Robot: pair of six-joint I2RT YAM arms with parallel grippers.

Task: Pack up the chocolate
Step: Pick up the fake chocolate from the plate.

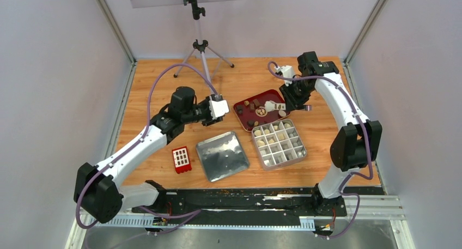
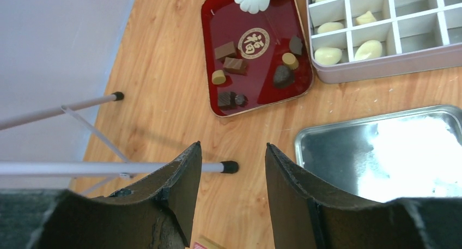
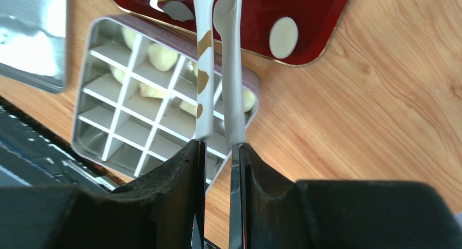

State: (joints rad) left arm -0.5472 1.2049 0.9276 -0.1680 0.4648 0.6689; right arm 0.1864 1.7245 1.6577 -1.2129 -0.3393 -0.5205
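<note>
Chocolate (image 2: 234, 65) in two groups. Brown, dark and tan pieces lie scattered flat on the red tray (image 2: 259, 85). The two brown blocks near its middle lie side by side, their long axes roughly parallel and running across the tray's width. Cream-white ovals rest in cells of the divided tin (image 2: 381, 64), their long axes pointing various ways. One more pale oval (image 3: 284, 37) lies on the tray near its rim, long axis roughly in line with the tongs

Right claw (image 3: 219, 145): narrow, clamped on the two arms of white tongs (image 3: 233, 69), which reach over the tin's corner to the tray. Whether the tips pinch a piece cannot be told

Left claw (image 2: 233, 146): jaws apart, holding nothing, hovering over bare desk (image 2: 163, 69) beside a tripod foot (image 2: 230, 166)

Tray and tin sit just beside each other; the flat metal lid (image 2: 338, 162) lies near both, apart from each. Open desk lies between tray and tripod. A red block (image 1: 181, 159) sits left of the lid
</note>
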